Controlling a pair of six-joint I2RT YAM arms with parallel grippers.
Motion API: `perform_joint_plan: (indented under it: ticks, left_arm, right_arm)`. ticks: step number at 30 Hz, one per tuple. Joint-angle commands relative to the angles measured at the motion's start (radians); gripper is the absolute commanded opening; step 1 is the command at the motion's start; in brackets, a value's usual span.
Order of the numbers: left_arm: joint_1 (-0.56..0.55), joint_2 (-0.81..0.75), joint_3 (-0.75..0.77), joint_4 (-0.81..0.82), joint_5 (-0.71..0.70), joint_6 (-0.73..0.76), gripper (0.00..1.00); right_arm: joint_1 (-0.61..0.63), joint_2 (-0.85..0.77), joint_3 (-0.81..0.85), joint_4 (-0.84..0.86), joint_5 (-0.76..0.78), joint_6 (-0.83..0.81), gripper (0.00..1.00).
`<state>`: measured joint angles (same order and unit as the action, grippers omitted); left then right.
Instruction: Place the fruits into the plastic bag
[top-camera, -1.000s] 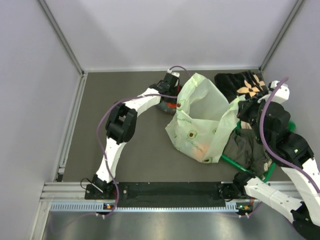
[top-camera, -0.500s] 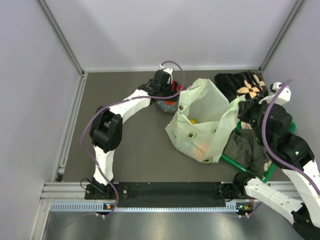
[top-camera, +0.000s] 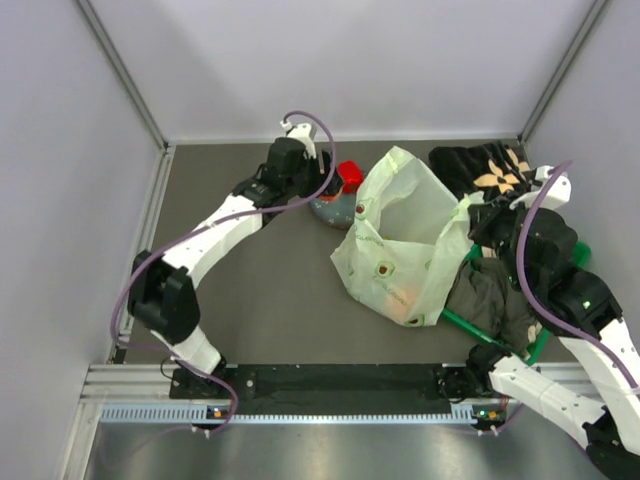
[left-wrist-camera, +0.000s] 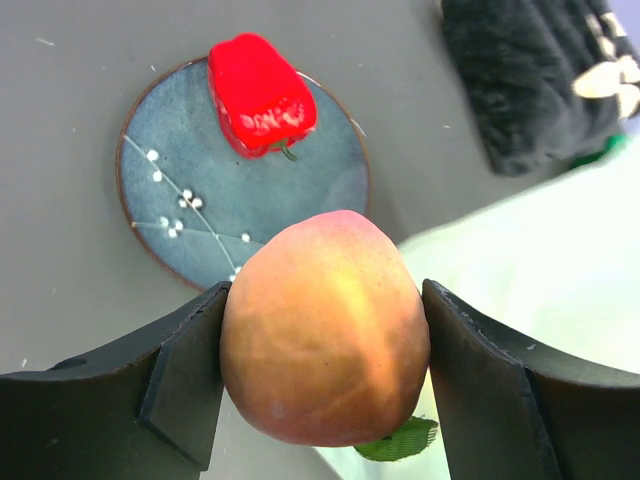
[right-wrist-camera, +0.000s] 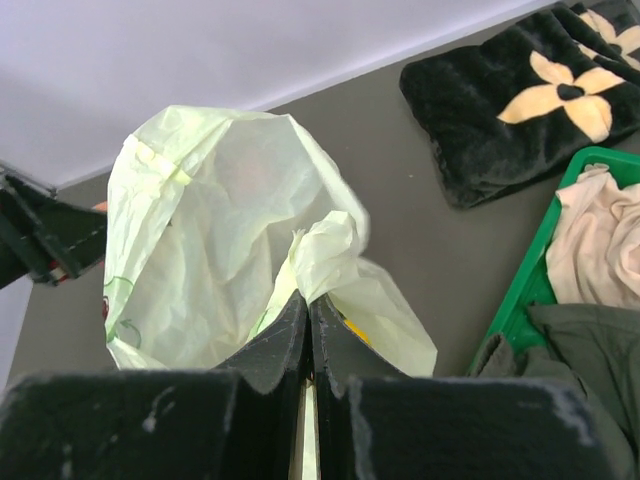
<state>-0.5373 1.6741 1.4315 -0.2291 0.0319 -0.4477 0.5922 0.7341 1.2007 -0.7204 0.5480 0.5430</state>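
Note:
A yellow-red mango (left-wrist-camera: 325, 330) is clamped between the fingers of my left gripper (left-wrist-camera: 325, 345), raised above the near edge of a grey plate (left-wrist-camera: 190, 170). A red fruit (left-wrist-camera: 258, 95) lies at the far rim of that plate (top-camera: 328, 210), also seen from above (top-camera: 350, 175). The pale green plastic bag (top-camera: 400, 235) sits just right of the plate, mouth open. My right gripper (right-wrist-camera: 310, 300) is shut on a bunched edge of the bag (right-wrist-camera: 220, 230), holding it up. A yellow piece (right-wrist-camera: 355, 330) shows inside the bag. From above, my left gripper (top-camera: 312, 185) hovers by the plate.
A dark cloth with cream flowers (right-wrist-camera: 520, 100) lies behind the bag on the right. A green basket (right-wrist-camera: 530, 290) with clothes stands at the right edge, under my right arm (top-camera: 545, 260). Pale walls enclose the grey table on three sides.
My left gripper has drawn back to the left and lifted away from the plate with the mango in it, uncovering the red fruit. The right gripper has kept its hold on the bag.

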Motion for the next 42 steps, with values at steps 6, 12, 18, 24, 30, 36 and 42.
perform_joint_plan:
  ticks: [6,12,18,24,30,36,42]
  left_arm:
    - [0.01,-0.22,-0.071,0.03,0.098,-0.011,0.58]
    - [0.008,-0.261,0.018,0.036,0.172,-0.02,0.58]
    - [-0.01,-0.241,0.058,0.138,0.255,-0.069,0.57]
    - [-0.024,-0.209,0.075,0.292,0.353,-0.223,0.56]
    - [-0.119,-0.148,0.193,0.268,0.346,-0.165,0.56]
    - [-0.254,0.008,0.312,0.238,0.332,-0.091,0.56]
    - [-0.305,0.148,0.409,0.065,0.303,0.0,0.57]
  right_arm:
    - [-0.008,-0.002,-0.036,0.091,-0.068,-0.009,0.0]
    - [-0.008,-0.015,-0.053,0.113,-0.066,-0.012,0.0]
    - [-0.009,-0.022,-0.056,0.114,-0.054,-0.006,0.0]
    - [-0.009,-0.013,-0.039,0.107,-0.054,-0.025,0.0]
    - [-0.009,-0.036,-0.067,0.11,-0.048,-0.005,0.0]
    - [-0.009,-0.041,-0.062,0.093,-0.048,0.002,0.0]
    - [-0.009,-0.061,-0.061,0.078,-0.025,0.0,0.0]
